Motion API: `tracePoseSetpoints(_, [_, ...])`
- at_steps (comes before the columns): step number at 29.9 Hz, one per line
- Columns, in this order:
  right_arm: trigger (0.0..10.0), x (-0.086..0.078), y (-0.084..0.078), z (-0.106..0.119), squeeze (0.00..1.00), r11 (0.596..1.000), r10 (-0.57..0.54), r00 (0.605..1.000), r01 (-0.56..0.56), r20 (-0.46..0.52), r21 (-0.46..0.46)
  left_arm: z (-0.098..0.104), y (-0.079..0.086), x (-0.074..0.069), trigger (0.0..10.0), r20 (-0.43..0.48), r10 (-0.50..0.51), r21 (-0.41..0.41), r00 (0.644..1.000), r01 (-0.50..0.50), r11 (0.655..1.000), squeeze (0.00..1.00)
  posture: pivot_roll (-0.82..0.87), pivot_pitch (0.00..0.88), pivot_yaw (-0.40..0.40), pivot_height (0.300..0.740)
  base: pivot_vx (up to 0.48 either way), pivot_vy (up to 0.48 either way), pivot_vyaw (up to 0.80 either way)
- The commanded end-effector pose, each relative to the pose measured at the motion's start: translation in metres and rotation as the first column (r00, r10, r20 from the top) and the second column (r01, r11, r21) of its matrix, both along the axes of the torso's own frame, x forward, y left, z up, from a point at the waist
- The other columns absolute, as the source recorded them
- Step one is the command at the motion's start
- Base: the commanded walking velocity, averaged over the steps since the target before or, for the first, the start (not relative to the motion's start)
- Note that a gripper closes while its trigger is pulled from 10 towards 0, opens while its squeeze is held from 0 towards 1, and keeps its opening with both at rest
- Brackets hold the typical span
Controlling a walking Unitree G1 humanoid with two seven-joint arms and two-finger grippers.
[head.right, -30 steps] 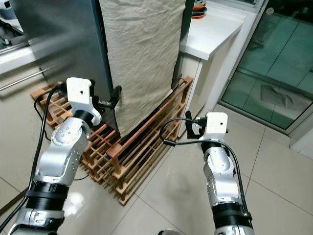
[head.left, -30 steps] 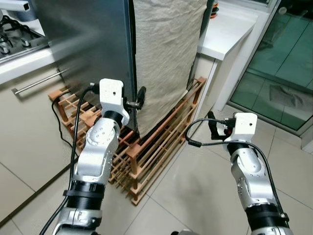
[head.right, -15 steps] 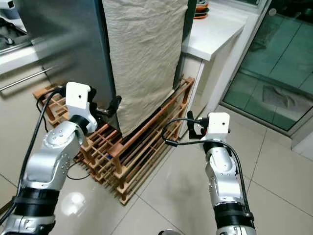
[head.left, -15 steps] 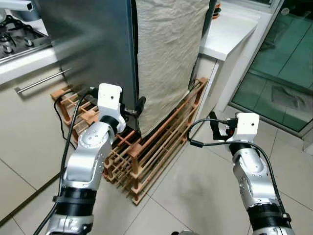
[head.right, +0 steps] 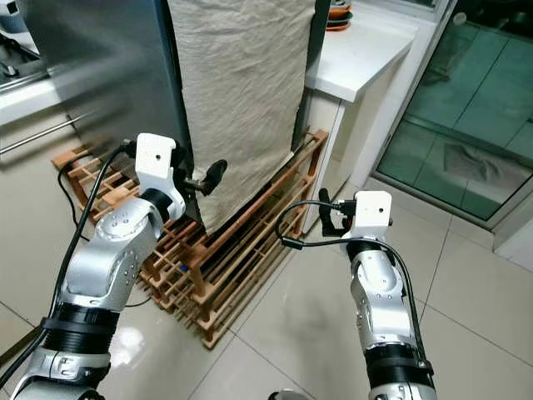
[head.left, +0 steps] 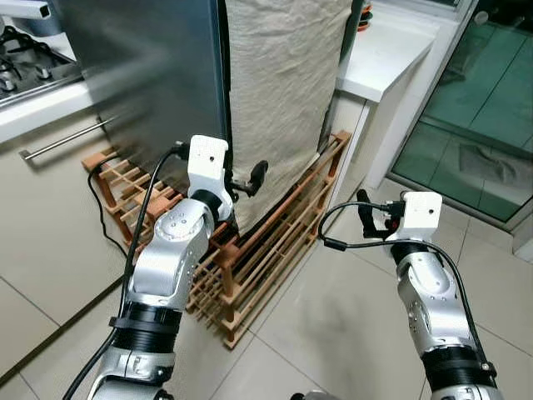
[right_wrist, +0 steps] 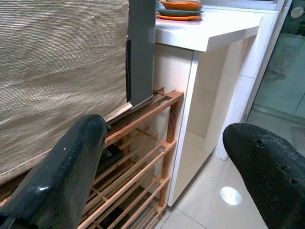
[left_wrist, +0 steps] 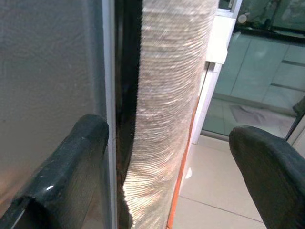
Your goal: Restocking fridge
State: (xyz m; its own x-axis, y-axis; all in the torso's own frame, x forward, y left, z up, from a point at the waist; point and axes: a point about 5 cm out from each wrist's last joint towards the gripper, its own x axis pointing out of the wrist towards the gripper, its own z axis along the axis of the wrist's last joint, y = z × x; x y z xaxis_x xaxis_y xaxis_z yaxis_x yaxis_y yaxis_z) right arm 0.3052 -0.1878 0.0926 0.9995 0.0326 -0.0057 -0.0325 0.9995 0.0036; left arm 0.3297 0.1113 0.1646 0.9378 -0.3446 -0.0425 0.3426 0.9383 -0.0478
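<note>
The stainless-steel fridge (head.left: 150, 75) stands shut straight ahead of the left gripper (head.left: 250, 179), with a slatted wooden rack (head.left: 250, 258) at its foot and a beige cloth (head.left: 283, 92) hung down its side. Between steel door and cloth runs the dark seam at the door's edge, and the left gripper is held up right at that seam, low on the door, its two black fingers (left_wrist: 66, 167) spread wide and holding nothing; in the left wrist view one finger lies against the steel face and the other stands out past the cloth, so the seam and the cloth's edge sit between them. Beyond the right gripper (head.left: 366, 212) and above it is a white counter (head.left: 391, 50) carrying a few orange dishes (right_wrist: 183, 7); to that gripper's outer side is a glass door (head.left: 483, 108). The right gripper hangs over the tiled floor (head.left: 333, 333), well apart from the fridge, fingers likewise parted and empty. As for the restocking, it looks barely begun: the door is not yet open, no food or bottle is in either gripper, and nothing to stock can be made out nearby. Getting the door open appears to be the step in hand; fetching and shelving are all left to do.
</note>
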Motion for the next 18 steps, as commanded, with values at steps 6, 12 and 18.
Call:
tracePoseSetpoints(6, [10.0, -0.01, -0.005, -0.007, 0.0, 0.998, 0.064, 0.998, -0.063, -0.028, 0.014, 0.007, -0.007, 0.008, 10.0, 0.027, -0.003, -0.007, 1.0, 0.004, 1.0, 0.0, -0.07, 0.0, -0.031, 0.735, 0.0, 0.0, 0.0])
tracePoseSetpoints(12, [10.0, -0.014, -0.005, -0.009, 0.0, 0.994, 0.106, 0.994, -0.106, -0.041, 0.013, 0.011, -0.012, 0.015, 10.0, 0.039, -0.01, -0.024, 0.999, 0.01, 1.0, 0.0, -0.08, 0.0, -0.027, 0.735, 0.0, 0.0, 0.0])
tracePoseSetpoints(18, [10.0, -0.015, 0.006, -0.012, 0.0, 0.986, 0.163, 0.985, -0.162, -0.051, 0.023, 0.015, -0.023, 0.026, 10.0, 0.044, -0.022, -0.054, 0.999, 0.025, 0.998, 0.0, -0.08, 0.0, -0.027, 0.735, 0.0, 0.0, 0.0])
